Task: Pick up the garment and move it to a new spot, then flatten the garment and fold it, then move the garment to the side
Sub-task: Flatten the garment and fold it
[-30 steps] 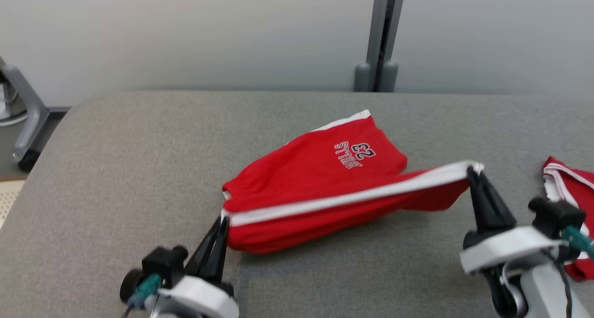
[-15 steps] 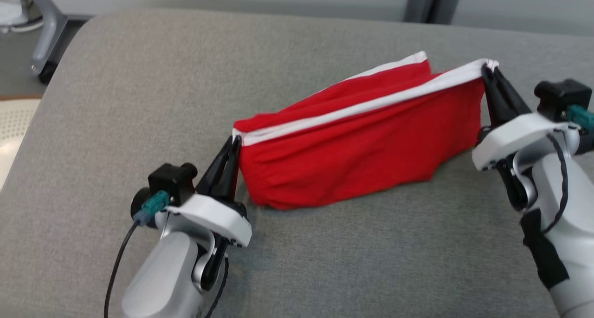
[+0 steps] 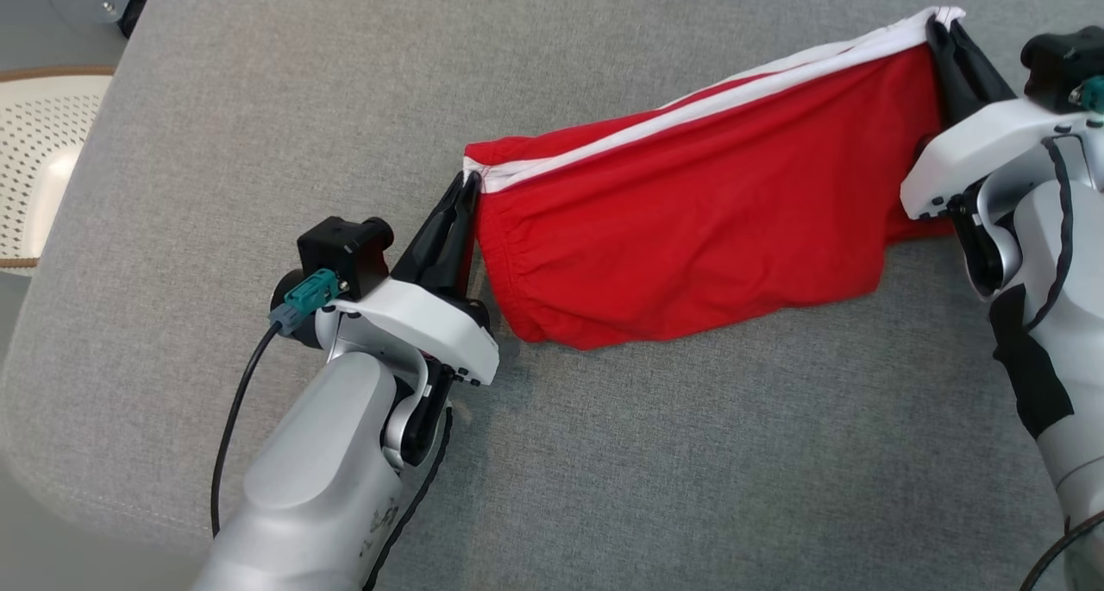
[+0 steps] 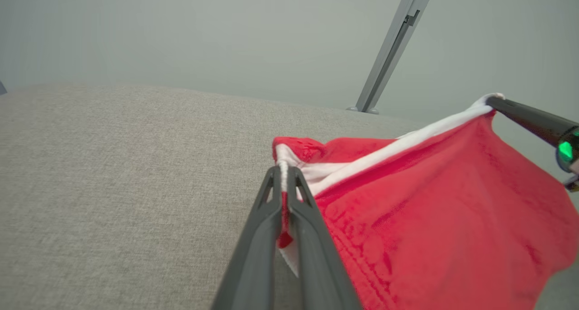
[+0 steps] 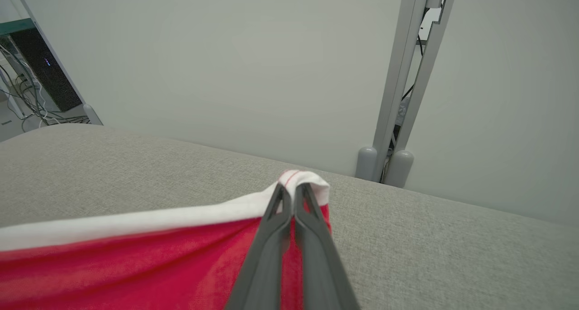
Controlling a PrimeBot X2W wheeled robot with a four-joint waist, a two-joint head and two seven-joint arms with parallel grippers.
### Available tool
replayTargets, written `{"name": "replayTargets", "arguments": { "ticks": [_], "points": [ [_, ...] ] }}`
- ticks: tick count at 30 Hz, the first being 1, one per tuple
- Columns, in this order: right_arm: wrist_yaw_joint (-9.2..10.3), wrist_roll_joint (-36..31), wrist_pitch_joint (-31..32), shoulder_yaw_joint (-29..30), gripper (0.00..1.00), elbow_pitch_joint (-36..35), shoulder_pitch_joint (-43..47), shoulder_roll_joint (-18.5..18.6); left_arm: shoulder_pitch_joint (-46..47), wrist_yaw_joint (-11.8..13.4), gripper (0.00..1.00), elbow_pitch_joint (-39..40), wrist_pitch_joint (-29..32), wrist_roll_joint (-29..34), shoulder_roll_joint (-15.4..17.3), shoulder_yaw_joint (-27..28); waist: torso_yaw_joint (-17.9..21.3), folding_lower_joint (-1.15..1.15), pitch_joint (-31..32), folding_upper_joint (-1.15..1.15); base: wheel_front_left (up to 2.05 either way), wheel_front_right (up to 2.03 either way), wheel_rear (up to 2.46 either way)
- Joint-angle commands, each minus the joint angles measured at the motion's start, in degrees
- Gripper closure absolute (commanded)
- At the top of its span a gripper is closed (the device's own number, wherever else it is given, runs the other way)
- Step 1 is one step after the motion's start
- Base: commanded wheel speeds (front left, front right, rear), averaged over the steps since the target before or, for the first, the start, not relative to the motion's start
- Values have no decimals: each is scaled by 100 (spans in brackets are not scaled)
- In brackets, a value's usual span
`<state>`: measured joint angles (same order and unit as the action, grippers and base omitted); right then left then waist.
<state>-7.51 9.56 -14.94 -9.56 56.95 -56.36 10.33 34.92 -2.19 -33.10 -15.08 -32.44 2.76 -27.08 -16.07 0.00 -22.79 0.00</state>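
Two jaws, left and right, each clenched on an end of the white band of the garment, hold it taut over the worktop's middle, seemingly mid-carry; next, lay it flat under tension.

A grey fabric surface stands before a plain pale wall with a grey upright post.

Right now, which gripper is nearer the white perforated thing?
Left. The left gripper, shut on the garment's left corner, is on the perforated thing's side; the right gripper holds the opposite corner, farther away.
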Motion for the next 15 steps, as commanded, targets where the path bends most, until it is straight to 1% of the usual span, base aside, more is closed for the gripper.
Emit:
{"name": "replayTargets", "arguments": {
  "ticks": [1, 2, 3, 4, 5, 9, 13, 15],
  "points": [
    [5, -75, -29, 70, 93, 64, -109, 19, 139, 52, 100, -52, -6, -60, 32, -58, -26, 0, -132, 0, 0, 0, 0],
    [5, -111, -28, 102, 62, 95, -152, -1, 166, 85, 95, -74, -7, -88, 33, -87, -28, 0, -172, 0, 0, 0, 0],
    [5, -127, -29, 129, 22, 93, -181, -45, 192, 102, 67, -81, -7, -124, 34, -103, -35, 0, -194, 0, 0, 0, 0],
    [5, -154, -29, 179, 0, 64, -210, -72, 194, 148, 32, -101, -7, -173, 35, -109, -39, 0, -215, 0, 0, 0, 0],
    [5, -190, -29, 220, 0, 46, -236, -86, 188, 169, 0, -123, -6, -241, 38, -106, -37, 0, -244, 0, 0, 0, 0],
    [5, -252, -29, 462, 0, -16, -159, -90, 97, 270, 0, -203, -7, -260, 31, -169, -24, 0, -249, 0, 0, 0, 0],
    [4, -253, -29, 609, 0, -129, -19, -126, -40, 399, 0, -108, -7, -144, 32, 1, 15, 0, -212, 0, 0, 0, 0],
    [4, -201, -29, 548, 0, -114, 56, -114, -149, 470, 0, -23, -7, 4, 33, 108, 41, 0, -185, 0, 0, 0, 0]
  ]
}}
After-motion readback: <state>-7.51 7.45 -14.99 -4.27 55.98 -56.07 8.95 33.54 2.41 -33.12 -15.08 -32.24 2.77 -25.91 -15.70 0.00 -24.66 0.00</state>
